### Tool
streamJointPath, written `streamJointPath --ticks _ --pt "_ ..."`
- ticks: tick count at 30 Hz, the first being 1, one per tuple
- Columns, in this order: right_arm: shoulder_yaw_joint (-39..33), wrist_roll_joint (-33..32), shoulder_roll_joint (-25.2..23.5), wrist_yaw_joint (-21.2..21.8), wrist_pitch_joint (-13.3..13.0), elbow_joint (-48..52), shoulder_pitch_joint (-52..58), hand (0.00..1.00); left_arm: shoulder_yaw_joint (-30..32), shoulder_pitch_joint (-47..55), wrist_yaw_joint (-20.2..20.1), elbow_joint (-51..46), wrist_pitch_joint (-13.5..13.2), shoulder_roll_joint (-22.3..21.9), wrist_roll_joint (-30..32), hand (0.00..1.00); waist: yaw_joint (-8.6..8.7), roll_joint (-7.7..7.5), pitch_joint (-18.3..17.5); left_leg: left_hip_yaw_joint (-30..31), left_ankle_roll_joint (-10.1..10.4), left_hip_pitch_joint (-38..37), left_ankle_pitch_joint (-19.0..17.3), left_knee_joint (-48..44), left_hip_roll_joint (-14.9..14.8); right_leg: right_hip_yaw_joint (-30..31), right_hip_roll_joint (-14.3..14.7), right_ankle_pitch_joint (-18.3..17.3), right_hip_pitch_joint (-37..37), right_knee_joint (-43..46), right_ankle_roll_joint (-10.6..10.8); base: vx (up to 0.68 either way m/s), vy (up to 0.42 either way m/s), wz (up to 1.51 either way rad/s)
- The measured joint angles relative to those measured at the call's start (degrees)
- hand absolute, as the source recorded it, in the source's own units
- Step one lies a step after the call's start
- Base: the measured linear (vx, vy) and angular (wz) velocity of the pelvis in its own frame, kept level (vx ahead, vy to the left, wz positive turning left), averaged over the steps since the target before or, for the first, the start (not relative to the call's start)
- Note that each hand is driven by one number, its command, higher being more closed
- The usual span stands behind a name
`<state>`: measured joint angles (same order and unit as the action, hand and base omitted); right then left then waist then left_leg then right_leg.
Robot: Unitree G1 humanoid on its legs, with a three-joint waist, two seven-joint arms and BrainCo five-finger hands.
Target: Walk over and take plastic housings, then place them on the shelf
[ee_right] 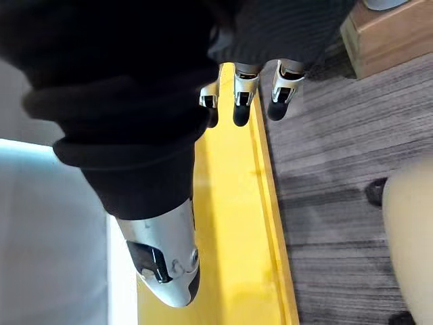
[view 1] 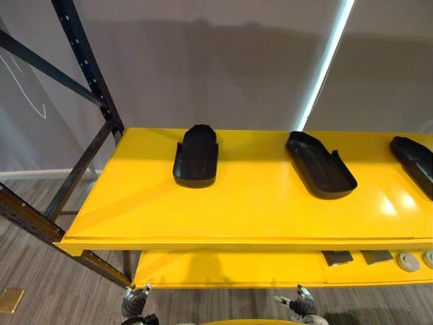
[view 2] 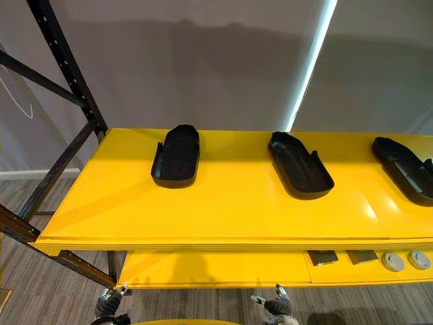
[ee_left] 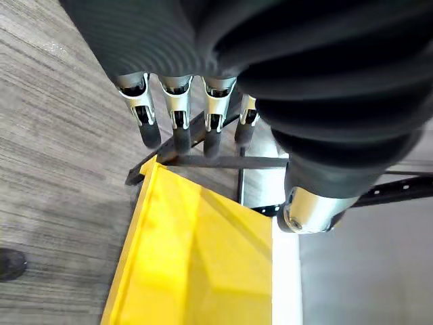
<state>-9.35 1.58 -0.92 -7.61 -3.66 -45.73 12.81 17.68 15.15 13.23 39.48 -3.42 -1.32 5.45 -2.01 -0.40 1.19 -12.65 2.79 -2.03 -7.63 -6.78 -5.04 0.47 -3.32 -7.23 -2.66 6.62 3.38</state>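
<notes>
Three black plastic housings lie on the top yellow shelf (view 1: 257, 210): one at the left (view 1: 196, 157), one in the middle (view 1: 319, 166) and one at the right edge (view 1: 414, 162). My left hand (view 1: 135, 305) and right hand (view 1: 298, 308) hang low in front of the rack, below the shelf's front edge and well apart from the housings. In the left wrist view the left hand (ee_left: 177, 115) has straight fingers and holds nothing. The right hand (ee_right: 243, 101) is likewise open and empty, over the edge of a yellow shelf.
A lower yellow shelf (view 1: 223, 267) carries small grey square parts (view 1: 338, 257) and round discs (view 1: 408, 261) at its right. The rack's dark perforated upright (view 1: 88, 68) and braces stand at the left. A wooden box (ee_right: 392, 34) sits on the grey plank floor.
</notes>
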Motion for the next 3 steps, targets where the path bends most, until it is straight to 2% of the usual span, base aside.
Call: streamJointPath --ticks 3 --pt "-1.5 -0.5 0.0 -0.1 0.0 -1.2 0.0 0.00 -0.9 -0.6 -0.6 2.5 0.0 -0.3 0.4 0.00 0.23 0.13 0.0 -0.1 0.2 -1.5 1.5 2.3 0.2 -0.1 0.1 0.1 0.0 -0.3 -0.1 0.00 0.000 0.00"
